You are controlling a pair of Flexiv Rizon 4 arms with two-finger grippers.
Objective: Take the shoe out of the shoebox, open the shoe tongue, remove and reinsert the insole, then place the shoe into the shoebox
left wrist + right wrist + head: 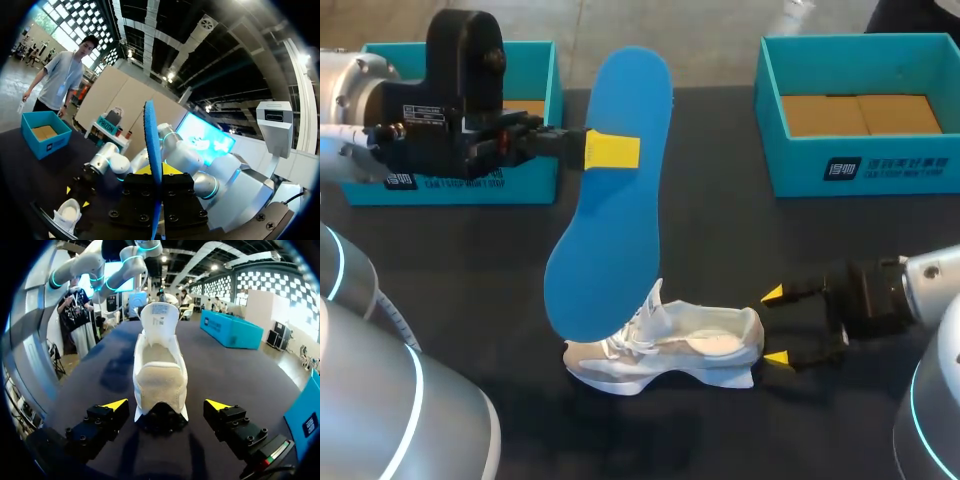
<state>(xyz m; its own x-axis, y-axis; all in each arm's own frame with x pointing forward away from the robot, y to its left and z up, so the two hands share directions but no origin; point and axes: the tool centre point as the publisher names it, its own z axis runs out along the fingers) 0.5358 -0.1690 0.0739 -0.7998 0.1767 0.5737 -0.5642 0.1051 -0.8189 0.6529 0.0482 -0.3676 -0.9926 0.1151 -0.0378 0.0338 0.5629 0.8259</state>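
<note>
Shoe (670, 350), white, lies on its sole on the dark table (720, 230) near my side, toe toward my left and heel toward my right, outside both boxes. My left gripper (612, 150) is clenched on the blue insole (610, 220), holding it in the air with its lower end hanging high above the shoe. My right gripper (775, 326) moves low above the table with its jaws spread; in the right wrist view the heel sits between the yellow tips, with a gap on either side. A teal shoebox (535, 175) stands behind my left arm and a second shoebox (770, 120) at the far right. I judge the insole is out and reinsertion comes next. That calls for closing the right jaws on the heel to steady it. I would then tip the insole's lower end into the opening and slide it forward.
</note>
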